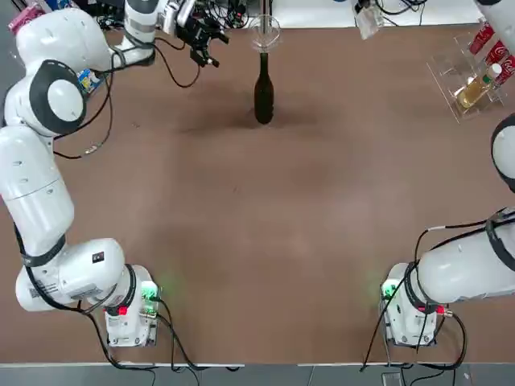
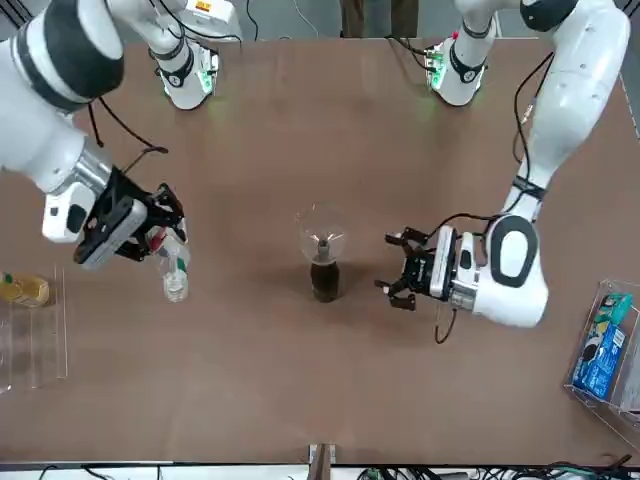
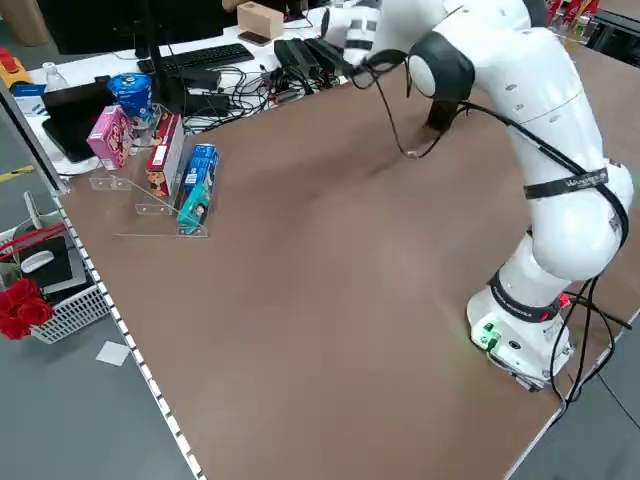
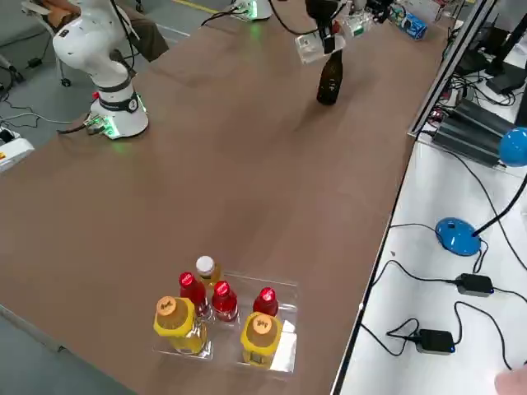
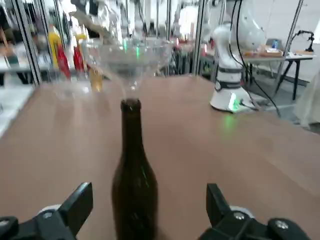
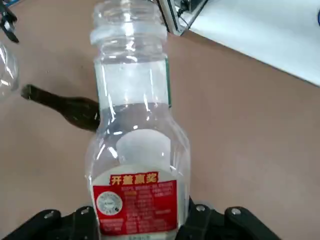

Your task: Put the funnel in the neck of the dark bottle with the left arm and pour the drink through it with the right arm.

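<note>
**Funnel seated in the bottle, drink held off to the side**

The dark bottle [image 1: 263, 92] stands upright near the far middle of the table [image 1: 265, 241], and the funnel [image 2: 321, 234] sits in its neck, spout down, rim level. The left gripper [image 2: 400, 272] is just beside the bottle, turned level toward it, its fingers [image 5: 75, 205] spread wide with nothing between them; in its wrist view the bottle stands ahead of the two fingers, clear of both.

The right gripper [image 2: 150, 232] is clenched on the drink [image 2: 174, 270], a small clear plastic bottle with a red label. It hangs well apart from the dark bottle, on the robot's right, above the table. In the right wrist view the drink's mouth [image 6: 128, 15] is open, no cap on it, and the dark bottle shows behind it.

A clear rack [image 4: 239, 329] with red and yellow bottles stands at the table's right edge
</note>
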Controlling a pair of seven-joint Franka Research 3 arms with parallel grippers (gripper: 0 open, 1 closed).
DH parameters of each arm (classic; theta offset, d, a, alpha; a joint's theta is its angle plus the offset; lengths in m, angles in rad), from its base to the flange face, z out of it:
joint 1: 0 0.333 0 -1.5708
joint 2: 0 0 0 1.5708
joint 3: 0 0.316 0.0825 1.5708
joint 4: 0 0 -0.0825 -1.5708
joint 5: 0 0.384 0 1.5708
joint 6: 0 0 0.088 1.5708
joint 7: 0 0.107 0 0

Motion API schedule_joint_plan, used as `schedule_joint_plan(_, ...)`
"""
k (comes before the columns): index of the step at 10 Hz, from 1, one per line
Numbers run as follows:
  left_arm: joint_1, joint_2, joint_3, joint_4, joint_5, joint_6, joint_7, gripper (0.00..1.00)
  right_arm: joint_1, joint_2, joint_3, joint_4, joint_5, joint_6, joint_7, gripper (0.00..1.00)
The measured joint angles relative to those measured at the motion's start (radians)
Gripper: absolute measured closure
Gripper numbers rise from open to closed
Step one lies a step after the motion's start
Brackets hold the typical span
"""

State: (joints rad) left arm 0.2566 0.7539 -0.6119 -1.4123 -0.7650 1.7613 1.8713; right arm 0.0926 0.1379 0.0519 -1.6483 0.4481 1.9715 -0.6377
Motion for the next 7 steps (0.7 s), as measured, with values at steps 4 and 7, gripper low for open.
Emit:
schedule_joint_plan(4,0.052,-0.143,0.000,0.003,0.307,-0.048,-0.330,0.00,-0.003,-0.001,-0.207,-0.136,0.255,-0.002,-0.590,0.52)
schedule_joint_plan(7,0.081,-0.259,0.001,0.002,0.512,-0.078,-0.417,0.00,-0.004,0.000,-0.317,-0.252,0.413,-0.043,-0.948,0.52)
